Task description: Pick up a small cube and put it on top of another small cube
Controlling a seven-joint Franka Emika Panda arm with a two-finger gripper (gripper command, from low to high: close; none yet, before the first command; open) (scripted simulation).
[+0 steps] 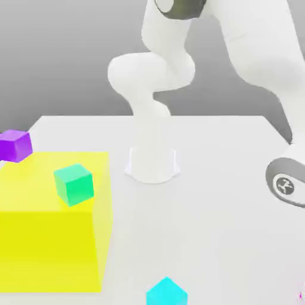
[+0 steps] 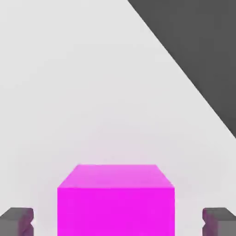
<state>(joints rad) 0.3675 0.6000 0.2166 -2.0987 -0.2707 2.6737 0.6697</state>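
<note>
A small bright magenta cube [image 2: 115,203] rests on the white table in the hand view. My gripper [image 2: 118,223] stands around it, open. One dark fingertip [image 2: 17,221] and the other [image 2: 220,221] sit on either side of the cube, each with a clear gap of table between it and the cube's face. In the exterior view the white arm [image 1: 262,53] bends down toward the near right corner, where a sliver of magenta [image 1: 301,293] peeks at the picture's edge. Other small cubes are green [image 1: 74,183], cyan [image 1: 166,293] and violet-purple [image 1: 15,145].
The green cube sits on top of a big yellow block [image 1: 53,244] at the exterior view's left. The violet-purple one lies on top of that block, the cyan one near the front edge. The arm's base [image 1: 152,164] stands mid-table. The table's edge [image 2: 184,78] runs diagonally beyond the magenta cube.
</note>
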